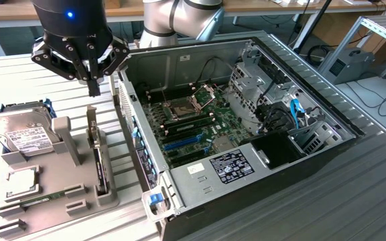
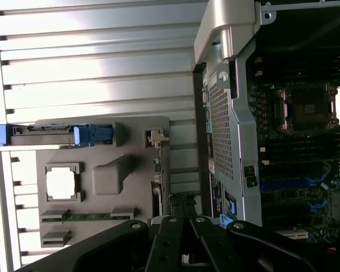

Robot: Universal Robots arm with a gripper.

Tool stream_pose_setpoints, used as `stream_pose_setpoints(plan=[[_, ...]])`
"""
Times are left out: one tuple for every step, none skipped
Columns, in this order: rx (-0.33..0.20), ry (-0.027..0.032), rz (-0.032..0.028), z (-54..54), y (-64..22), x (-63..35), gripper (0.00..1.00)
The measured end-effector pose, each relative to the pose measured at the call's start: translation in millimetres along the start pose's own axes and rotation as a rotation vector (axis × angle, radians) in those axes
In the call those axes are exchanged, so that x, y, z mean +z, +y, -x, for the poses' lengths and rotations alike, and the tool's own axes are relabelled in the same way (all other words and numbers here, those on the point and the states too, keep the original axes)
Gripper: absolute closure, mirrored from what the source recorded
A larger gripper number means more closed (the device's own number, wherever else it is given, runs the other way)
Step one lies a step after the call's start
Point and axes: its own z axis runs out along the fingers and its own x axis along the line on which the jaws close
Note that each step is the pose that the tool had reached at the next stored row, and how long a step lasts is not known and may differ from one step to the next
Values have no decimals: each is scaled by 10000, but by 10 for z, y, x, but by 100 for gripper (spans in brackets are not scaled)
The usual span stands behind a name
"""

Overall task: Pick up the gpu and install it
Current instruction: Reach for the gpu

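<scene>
While the jaws hang closed and empty above the gpu [image 1: 96, 153], upright on edge in its grey holder [image 1: 45, 211] just beside the computer case [image 1: 141, 143], we judge that descending like this could strike its top edge and topple it.

The work surface is a pale grey table [image 1: 354, 196] of ribbed aluminium slats, which catch a harsh, uneven light. Behind it runs a long desk [image 1: 260, 6] with a light wooden top on white legs, and the space beneath it lies in shadow. On the exterior view's right stands an open metal frame [image 1: 374, 30] with a grey boxy unit [image 1: 346, 64] beside its foot. Black cables [image 1: 381, 103] trail across the pale floor [image 1: 371, 90] there.
</scene>
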Motion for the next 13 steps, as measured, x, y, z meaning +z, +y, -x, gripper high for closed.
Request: stream_pose_setpoints(plan=[[0, 1, -1, 0, -2, 0, 89], [0, 0, -1, 0, -5, 1, 89], [0, 0, 0, 0, -7, 2, 89], [0, 0, -1, 0, -9, 2, 89], [0, 0, 0, 0, -11, 2, 89], [0, 0, -1, 0, -13, 2, 89], [0, 0, -1, -1, -17, 3, 89], [0, 0, 0, -1, -19, 4, 89], [0, 0, -1, -1, -21, 4, 89], [0, 0, -1, -2, -24, 5, 89], [0, 0, 0, -2, -26, 5, 89], [0, 0, 0, -2, -29, 6, 89], [0, 0, 0, -2, -31, 6, 89]])
